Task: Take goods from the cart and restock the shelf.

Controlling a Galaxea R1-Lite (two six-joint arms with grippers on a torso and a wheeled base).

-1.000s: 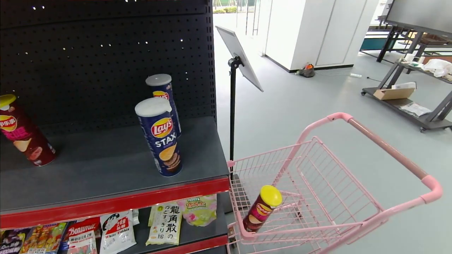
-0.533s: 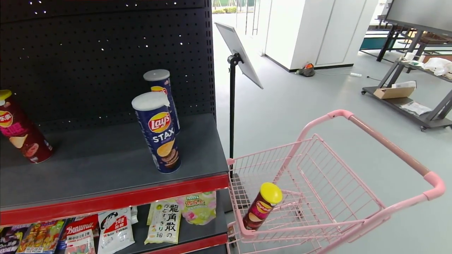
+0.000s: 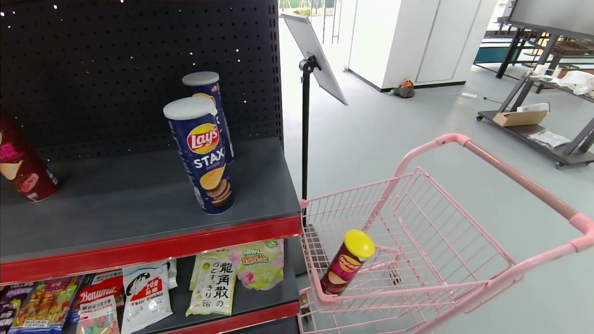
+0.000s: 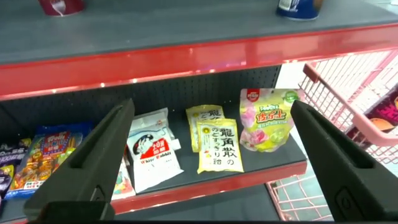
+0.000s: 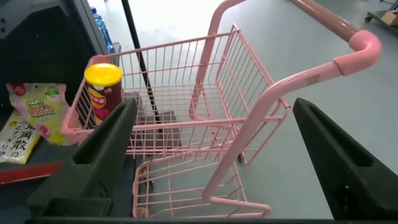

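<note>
A maroon chip can with a yellow lid [image 3: 345,271] leans in the front corner of the pink cart [image 3: 452,138], just right of the shelf. On the grey upper shelf [image 3: 116,208] stand two blue chip cans, one in front [image 3: 204,162] and one behind [image 3: 209,88], with a maroon can [image 3: 21,171] at the far left. My left gripper [image 4: 211,106] is open before the lower shelf, level with its snack bags [image 4: 217,146]. My right gripper [image 5: 214,102] is open in front of the cart [image 5: 367,46], the maroon can [image 5: 104,87] lying off to one side of it.
A black stand with a tilted board [image 3: 315,46] rises between shelf and cart. The lower shelf holds several snack bags [image 3: 213,283]. A wheeled rack [image 3: 547,139] stands at the back right. Open grey floor lies beyond the cart.
The head camera has shifted, so shelf and cart sit a little differently in the picture. None of the cans or the cart has moved.
</note>
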